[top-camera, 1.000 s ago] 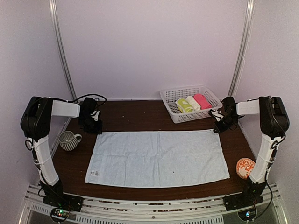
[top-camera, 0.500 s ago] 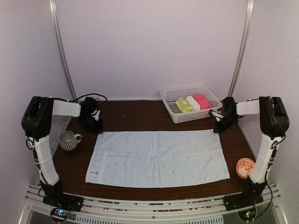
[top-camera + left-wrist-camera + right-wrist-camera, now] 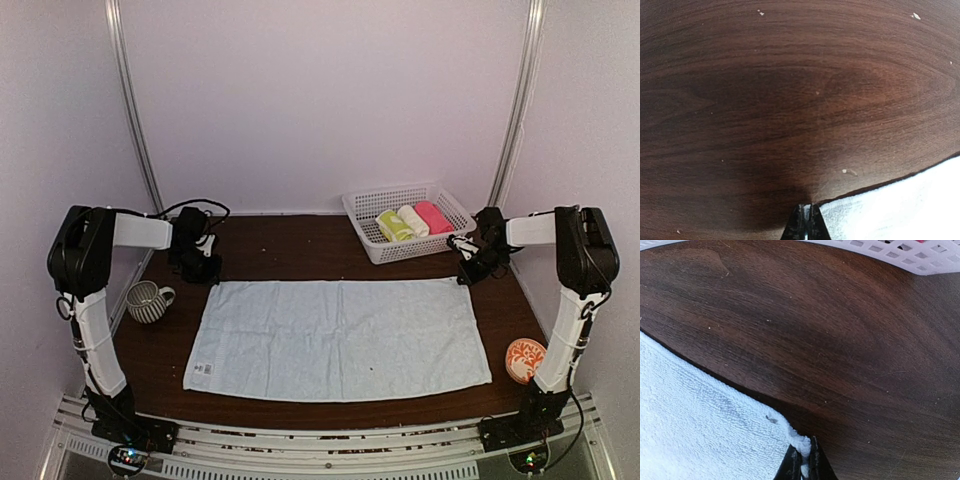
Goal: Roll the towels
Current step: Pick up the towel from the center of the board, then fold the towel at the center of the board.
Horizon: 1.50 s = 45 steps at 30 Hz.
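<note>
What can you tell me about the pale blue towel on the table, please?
The pale blue towel lies spread flat on the dark wooden table, a plain terry rectangle, long side across, with a small label near its near-left corner. The right gripper pinches its far-right corner; the left gripper is shut at the far-left corner, grip unclear.

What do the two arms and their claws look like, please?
The left arm and right arm match: white tubular links, bulky black joint housings, thin black cables looping alongside. The left claw and right claw each end in two slim black fingers.
</note>
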{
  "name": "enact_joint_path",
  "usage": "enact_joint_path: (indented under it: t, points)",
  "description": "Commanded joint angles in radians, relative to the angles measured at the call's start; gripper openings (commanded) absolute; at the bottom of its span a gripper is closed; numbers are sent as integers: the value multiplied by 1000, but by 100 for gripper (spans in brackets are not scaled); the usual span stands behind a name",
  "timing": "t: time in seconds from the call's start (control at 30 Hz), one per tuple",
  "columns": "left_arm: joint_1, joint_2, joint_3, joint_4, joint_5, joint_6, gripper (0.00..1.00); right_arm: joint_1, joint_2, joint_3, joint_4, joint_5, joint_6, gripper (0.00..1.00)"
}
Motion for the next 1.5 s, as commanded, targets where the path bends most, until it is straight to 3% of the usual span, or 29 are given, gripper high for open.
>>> enact_joint_path:
  t: [0.0, 0.3, 0.67, 1.47]
  points:
    - [1, -18, -21, -9, 5, -7, 0, -13, -14, 39, -18, -11, 0, 5]
    - [2, -214, -94, 137, 62, 0, 0, -36, -81, 88, -67, -80, -20, 5]
    - [1, -291, -133, 188, 62, -15, 0, -64, -64, 159, -95, -84, -32, 5]
    - [2, -496, -261, 114, 70, -21, 0, -91, -165, 82, -166, -284, -172, 6]
